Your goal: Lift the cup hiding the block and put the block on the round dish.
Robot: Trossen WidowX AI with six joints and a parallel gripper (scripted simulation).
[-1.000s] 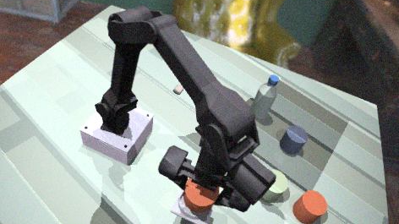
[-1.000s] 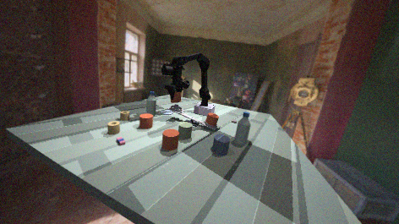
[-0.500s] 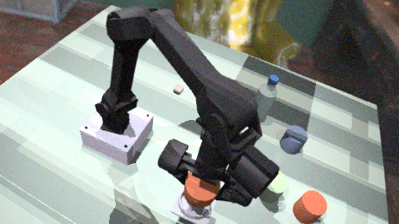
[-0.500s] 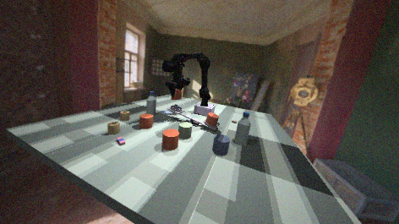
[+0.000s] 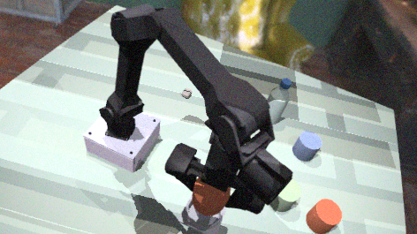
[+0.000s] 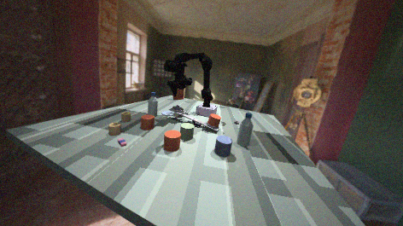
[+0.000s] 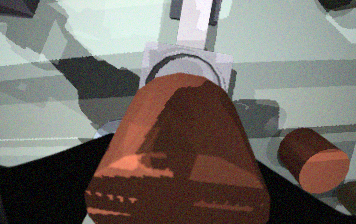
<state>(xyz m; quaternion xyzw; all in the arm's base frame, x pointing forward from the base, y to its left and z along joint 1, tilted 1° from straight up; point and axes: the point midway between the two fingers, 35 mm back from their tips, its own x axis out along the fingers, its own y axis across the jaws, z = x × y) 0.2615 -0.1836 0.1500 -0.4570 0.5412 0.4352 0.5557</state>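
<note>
My gripper [image 5: 213,188] [image 6: 178,90] [image 7: 179,151] is shut on an orange cup [image 5: 211,200] [image 6: 179,95] [image 7: 175,125]. The cup is held above one end of the balance [image 5: 194,225] [image 6: 194,119] [image 7: 195,30], clear of its square pad in the wrist view. A ring shows on that pad; the held cup covers part of it, and I see no block there. The other orange cup [image 6: 214,120] stands on the balance's opposite end, hidden behind the arm in the top view. A pale round edge, possibly the dish [image 7: 106,130], shows left of the held cup.
An orange cylinder [image 5: 323,216] [image 6: 172,140], a green one [image 5: 288,194] [image 6: 187,131] and a blue one [image 5: 307,146] [image 6: 223,146] stand on the table. Another orange one [image 6: 148,122] [image 7: 322,167], two bottles [image 6: 245,130] [image 6: 153,105], tan rings [image 6: 114,129] [image 6: 125,116] and a small block [image 6: 122,141] are around.
</note>
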